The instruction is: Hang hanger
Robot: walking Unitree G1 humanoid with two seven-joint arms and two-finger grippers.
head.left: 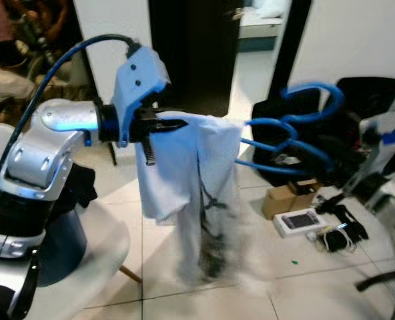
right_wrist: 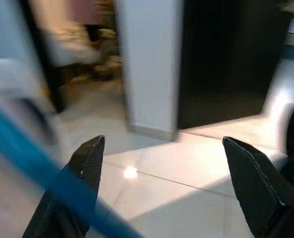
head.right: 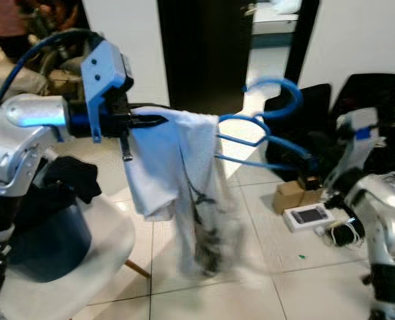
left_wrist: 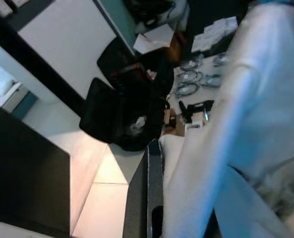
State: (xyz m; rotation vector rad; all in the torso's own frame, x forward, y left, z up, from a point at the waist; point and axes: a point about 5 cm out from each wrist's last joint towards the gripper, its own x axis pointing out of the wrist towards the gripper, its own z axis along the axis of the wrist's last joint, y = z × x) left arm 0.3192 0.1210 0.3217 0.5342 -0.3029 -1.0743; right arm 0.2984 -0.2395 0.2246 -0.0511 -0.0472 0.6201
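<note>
Left end effector (head.left: 164, 127): raised at chest height, approx. 10 o'clock of the head view; black fingers (head.left: 167, 125) pinched together on the top edge of the garment (head.left: 184, 180), i.e. gripping it.
Garment: pale blue-white cloth, draped from the left end effector and hanging down toward the floor (head.left: 304, 280); lower part blurred, w/ dark markings near the hem. In the left wrist view it lies right against one black finger (left_wrist: 154, 188).
Hanger: blue, clearly told apart from the cloth; hook and arms visible past the garment's right edge.
Blue hanger's hook and arms (head.left: 297, 133): looping tubes just beside the garment's edge at 3 o'clock, running toward the right arm (head.right: 377, 220).
Right end effector (right_wrist: 167, 188): fingers spread wide apart, open, nothing between them; a blurred blue hanger (right_wrist: 47, 173) crosses in front of one finger.
White chair (head.left: 84, 267): at 7 o'clock, below the left arm; dark cloth (head.right: 71, 177) lies on it.
Cardboard box (head.left: 287, 197): on the floor at approx. 4 o'clock, w/ a white device (head.left: 301, 221) just beside it and black cords (head.left: 341, 230) near.
Doorway (head.left: 191, 47): dark opening at 12 o'clock, behind the garment.
Person (head.left: 7, 40): partly seen at the 11 o'clock corner, seated; details blurred.
</note>
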